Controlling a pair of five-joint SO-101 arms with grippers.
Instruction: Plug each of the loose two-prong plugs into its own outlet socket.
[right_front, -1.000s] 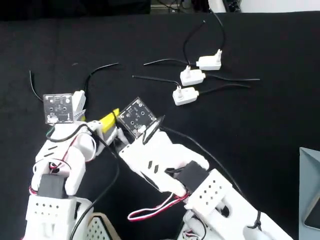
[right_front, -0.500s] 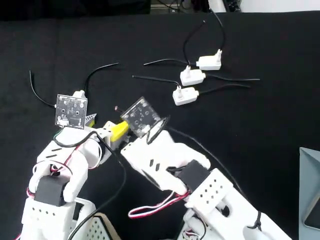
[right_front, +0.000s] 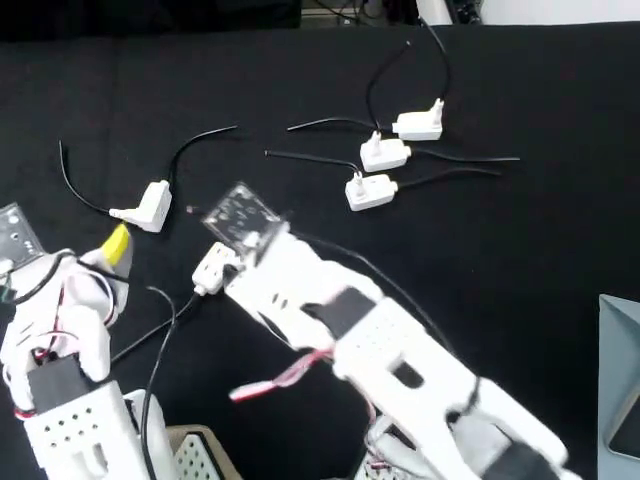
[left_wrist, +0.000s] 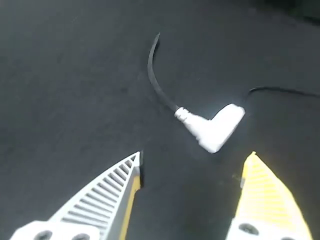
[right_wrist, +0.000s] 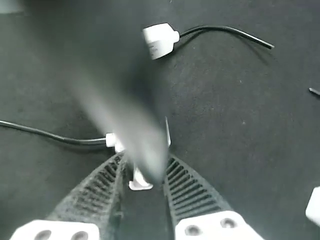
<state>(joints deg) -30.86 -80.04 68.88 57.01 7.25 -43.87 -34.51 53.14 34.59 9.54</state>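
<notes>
Left pincer released, white and yellow fingers spread wide above the black bench, just short of an angled white plug that lies flat, its cord curling away. Right pincer clenched on a second plug, whose cord sticks out ahead, away from the arm bases. Farther out, well apart, three outlet sockets with plugs in them lie clustered with cords splayed.
</notes>
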